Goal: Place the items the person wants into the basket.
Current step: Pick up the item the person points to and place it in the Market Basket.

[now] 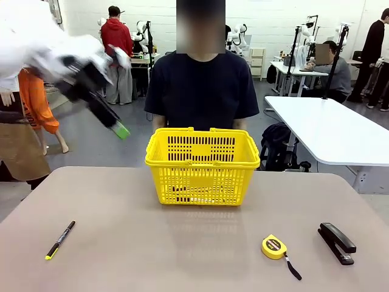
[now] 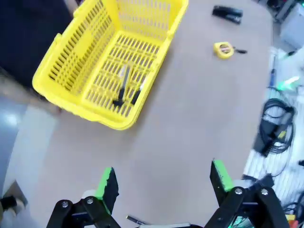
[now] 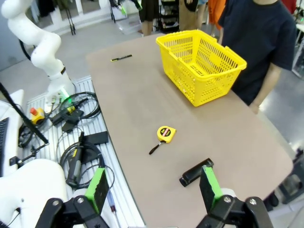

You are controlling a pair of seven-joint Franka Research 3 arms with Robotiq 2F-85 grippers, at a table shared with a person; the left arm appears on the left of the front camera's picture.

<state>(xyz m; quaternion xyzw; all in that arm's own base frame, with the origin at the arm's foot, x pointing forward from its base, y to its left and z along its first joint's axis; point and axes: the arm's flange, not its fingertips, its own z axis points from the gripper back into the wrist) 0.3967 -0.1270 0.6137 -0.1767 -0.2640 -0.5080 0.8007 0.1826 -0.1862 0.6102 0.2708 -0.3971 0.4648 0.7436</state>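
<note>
The basket (image 1: 202,159) is sitting at twelve o'clock, by the far edge of the surface (image 1: 152,255); left claw (image 2: 162,171) and right claw (image 3: 153,173) are hanging spread wide, empty.

tan table (image 1: 182,255) w/ yellow basket (image 1: 200,182) center, pen (image 1: 60,239) left, tape measure (image 1: 274,246) & stapler (image 1: 336,242) right

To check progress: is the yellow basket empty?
Not empty: two slim items lie on the basket floor, in the left wrist view.
</note>
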